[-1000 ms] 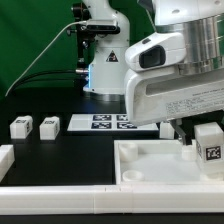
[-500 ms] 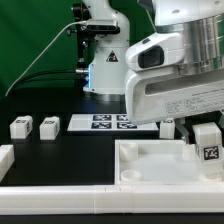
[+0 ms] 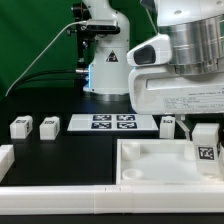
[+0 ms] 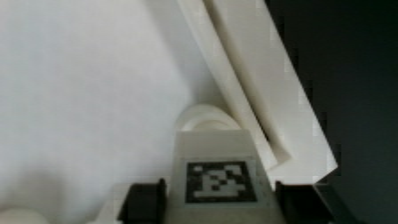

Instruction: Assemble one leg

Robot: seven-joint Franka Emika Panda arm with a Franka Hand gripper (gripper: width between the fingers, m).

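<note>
My gripper [image 3: 205,131] is shut on a leg [image 3: 206,148], a small white post with a black-and-white tag facing the camera. It holds the leg upright at the near corner of the large white recessed panel [image 3: 150,160], on the exterior view's right. In the wrist view the leg [image 4: 217,135] stands between my two dark fingers [image 4: 148,203], close to the panel's raised rim [image 4: 249,90]; my gripper [image 4: 228,203] spans its tagged end. Whether the leg's base touches the panel is hidden.
Two loose legs [image 3: 19,127] [image 3: 48,126] lie on the black table at the exterior view's left. A third [image 3: 168,125] lies behind the panel. The marker board [image 3: 108,122] lies at mid-table. A white block [image 3: 5,157] and a white front rail [image 3: 90,200] border the area.
My hand has shifted a little to the exterior view's right and the held leg has stayed at about the same height. The leg behind the panel shows more now.
</note>
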